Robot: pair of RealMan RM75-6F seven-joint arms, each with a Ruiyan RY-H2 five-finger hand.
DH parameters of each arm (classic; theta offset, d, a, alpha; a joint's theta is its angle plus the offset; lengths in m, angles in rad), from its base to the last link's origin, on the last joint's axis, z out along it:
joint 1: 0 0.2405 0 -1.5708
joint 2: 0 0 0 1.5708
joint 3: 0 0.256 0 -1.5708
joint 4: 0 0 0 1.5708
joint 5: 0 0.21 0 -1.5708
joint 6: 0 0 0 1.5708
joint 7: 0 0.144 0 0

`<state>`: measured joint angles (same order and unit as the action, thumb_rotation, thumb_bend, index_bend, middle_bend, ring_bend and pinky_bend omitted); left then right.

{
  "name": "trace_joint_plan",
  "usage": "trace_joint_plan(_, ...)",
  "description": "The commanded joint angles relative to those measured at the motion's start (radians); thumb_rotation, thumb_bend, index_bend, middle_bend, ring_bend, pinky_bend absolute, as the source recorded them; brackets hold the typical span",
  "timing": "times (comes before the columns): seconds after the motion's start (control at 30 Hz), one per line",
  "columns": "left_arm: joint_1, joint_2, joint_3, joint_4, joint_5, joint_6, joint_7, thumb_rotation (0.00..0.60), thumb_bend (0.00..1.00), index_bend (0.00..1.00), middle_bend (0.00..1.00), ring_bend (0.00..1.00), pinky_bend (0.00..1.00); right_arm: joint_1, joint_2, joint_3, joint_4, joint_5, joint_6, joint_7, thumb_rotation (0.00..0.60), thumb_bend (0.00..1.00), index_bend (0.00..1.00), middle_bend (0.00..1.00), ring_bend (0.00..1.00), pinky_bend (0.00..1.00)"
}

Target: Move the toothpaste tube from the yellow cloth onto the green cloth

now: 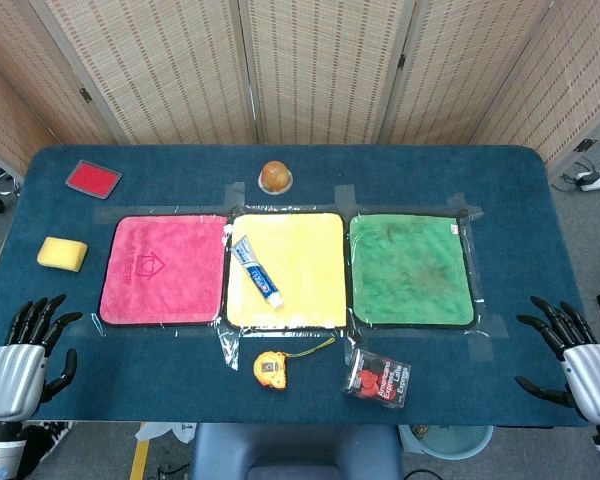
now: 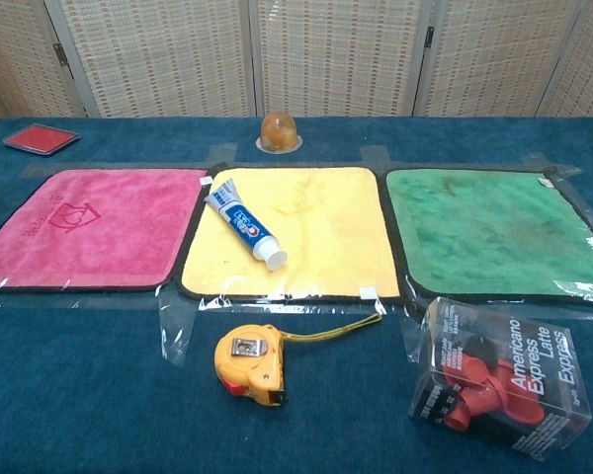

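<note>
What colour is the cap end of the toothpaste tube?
White; the toothpaste tube is white and blue with red lettering. Clearest in the chest view.

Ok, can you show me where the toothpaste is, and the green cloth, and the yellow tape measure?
toothpaste tube (image 1: 257,271), head view, middle of its body.
green cloth (image 1: 411,270), head view, bare centre of the fabric.
tape measure (image 2: 249,364), chest view, top of its yellow case.
</note>
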<state>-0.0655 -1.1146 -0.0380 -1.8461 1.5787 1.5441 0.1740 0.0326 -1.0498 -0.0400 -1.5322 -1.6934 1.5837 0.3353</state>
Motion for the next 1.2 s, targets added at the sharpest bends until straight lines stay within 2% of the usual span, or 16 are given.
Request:
trace_joint_plan(0.03, -0.007, 0.005, 0.002, -0.005, -0.022, -0.026, 0.013, 0.600, 0.59, 0.26, 0.12, 0.08, 0.00, 0.007, 0.003, -0.002, -0.006, 0.001, -0.017, -0.011, 0.600, 0.16, 0.19, 0.10, 0.11, 0.00)
trace_joint_plan(0.47, 0.004, -0.010, -0.003, 0.002, -0.052, -0.010, 0.027, 0.600, 0.59, 0.26, 0.12, 0.08, 0.00, 0.020, 0.006, 0.001, -0.020, -0.005, -0.028, -0.031, 0.600, 0.16, 0.19, 0.10, 0.11, 0.00)
trace_joint_plan(0.7, 0.008, -0.009, -0.002, 0.002, -0.047, -0.001, 0.020, 0.600, 0.59, 0.26, 0.12, 0.08, 0.00, 0.081, 0.045, 0.008, -0.090, -0.043, -0.099, -0.113, 0.600, 0.16, 0.18, 0.10, 0.11, 0.00)
trace_joint_plan(0.83, 0.013, -0.009, 0.003, 0.006, -0.035, 0.010, 0.011, 0.600, 0.59, 0.26, 0.12, 0.08, 0.00, 0.172, 0.096, 0.033, -0.194, -0.080, -0.197, -0.186, 0.600, 0.17, 0.16, 0.10, 0.10, 0.00)
trace_joint_plan(0.97, 0.022, -0.007, 0.006, 0.011, -0.024, 0.026, -0.004, 0.600, 0.59, 0.26, 0.12, 0.08, 0.00, 0.284, 0.133, 0.077, -0.285, -0.081, -0.335, -0.247, 0.600, 0.27, 0.16, 0.10, 0.10, 0.00)
trace_joint_plan(1.1, 0.035, -0.001, 0.011, 0.019, -0.019, 0.043, -0.023, 0.600, 0.59, 0.26, 0.12, 0.08, 0.00, 0.423, 0.148, 0.139, -0.360, -0.035, -0.516, -0.310, 0.600, 0.36, 0.16, 0.10, 0.10, 0.00)
trace_joint_plan(1.2, 0.044, 0.003, 0.014, 0.023, -0.016, 0.055, -0.036, 0.600, 0.59, 0.26, 0.12, 0.08, 0.00, 0.523, 0.132, 0.187, -0.389, 0.025, -0.645, -0.357, 0.600, 0.39, 0.16, 0.11, 0.12, 0.00)
